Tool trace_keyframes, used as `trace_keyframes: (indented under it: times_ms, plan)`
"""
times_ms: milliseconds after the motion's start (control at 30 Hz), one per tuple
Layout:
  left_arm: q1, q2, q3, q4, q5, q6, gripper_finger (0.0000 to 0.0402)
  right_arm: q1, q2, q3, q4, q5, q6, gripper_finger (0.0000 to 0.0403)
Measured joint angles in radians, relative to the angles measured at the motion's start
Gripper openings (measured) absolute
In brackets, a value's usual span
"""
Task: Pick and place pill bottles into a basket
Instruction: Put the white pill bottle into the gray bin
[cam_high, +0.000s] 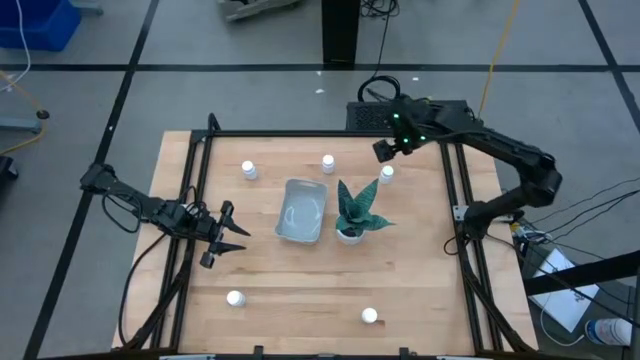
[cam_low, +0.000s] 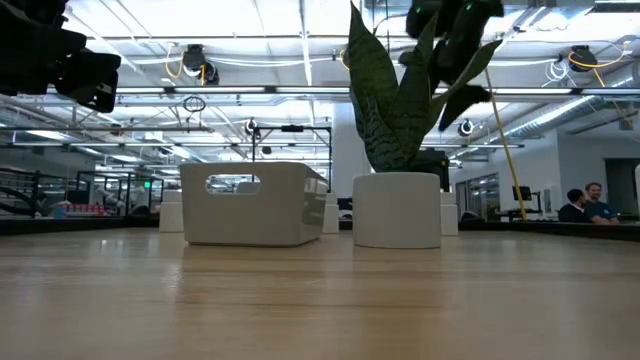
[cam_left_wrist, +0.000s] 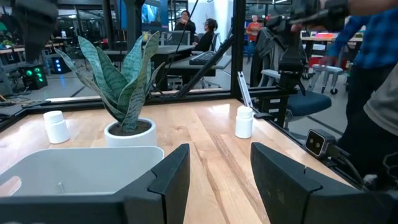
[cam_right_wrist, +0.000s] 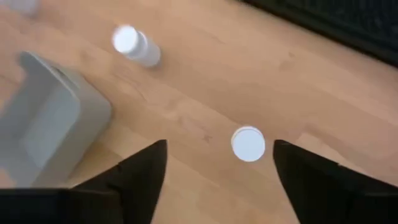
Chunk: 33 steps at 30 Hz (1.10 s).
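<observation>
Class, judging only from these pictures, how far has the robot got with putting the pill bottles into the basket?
Done: nothing; the basket looks empty, and five pill bottles stand on the table.

In hand: the right gripper, open, hovers over the bottle by the plant. The left gripper waits open at the table's left.

Left: all five, including the bottles at and.
</observation>
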Motion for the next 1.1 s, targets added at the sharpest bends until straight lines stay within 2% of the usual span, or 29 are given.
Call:
trace_keyframes:
  times_ms: [233,567,1100]
  plan:
    - [0.000,0.000,0.000,0.000,0.000,0.000,0.0175,0.005,0.108,-0.003,-0.058,0.024,-0.053,0.0337]
    - [0.000,0.000,0.000,0.000,0.000,0.000,0.0175,0.003,0.126,-0.106,-0.009,0.056,-0.065,0.0337]
    - [0.000,0.000,0.000,0.000,0.000,0.000,0.0175,0.005,0.125,-0.294,0.222,0.052,-0.038,0.0333]
